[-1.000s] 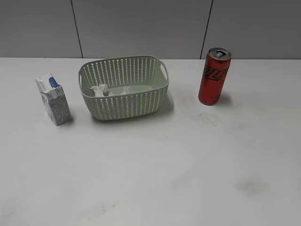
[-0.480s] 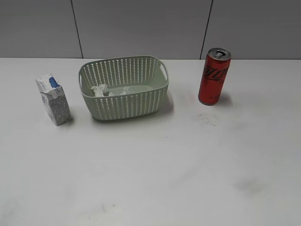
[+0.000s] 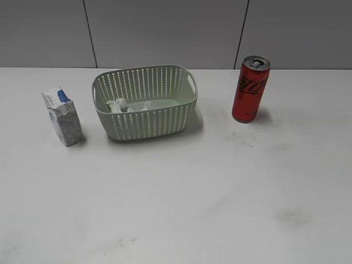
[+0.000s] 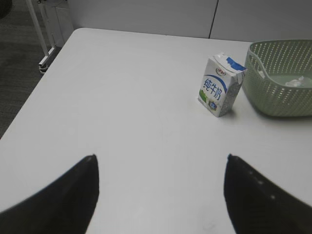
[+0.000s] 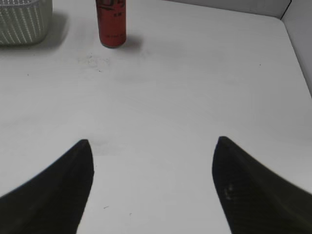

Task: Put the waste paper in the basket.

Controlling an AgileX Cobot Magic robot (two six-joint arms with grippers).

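Note:
The pale green perforated basket [image 3: 144,102] stands on the white table at the back, left of centre. Crumpled white waste paper [image 3: 117,105] lies inside it. In the left wrist view the basket [image 4: 280,92] is at the right edge with paper [image 4: 296,82] inside. The right wrist view shows the basket's corner [image 5: 24,22]. My left gripper [image 4: 161,157] is open and empty over bare table. My right gripper [image 5: 152,140] is open and empty over bare table. Neither gripper shows in the exterior view.
A white-and-blue milk carton [image 3: 62,116] stands left of the basket; it also shows in the left wrist view [image 4: 220,85]. A red soda can [image 3: 250,89] stands right of the basket, also in the right wrist view [image 5: 111,23]. The table's left edge [image 4: 36,87] drops to dark floor.

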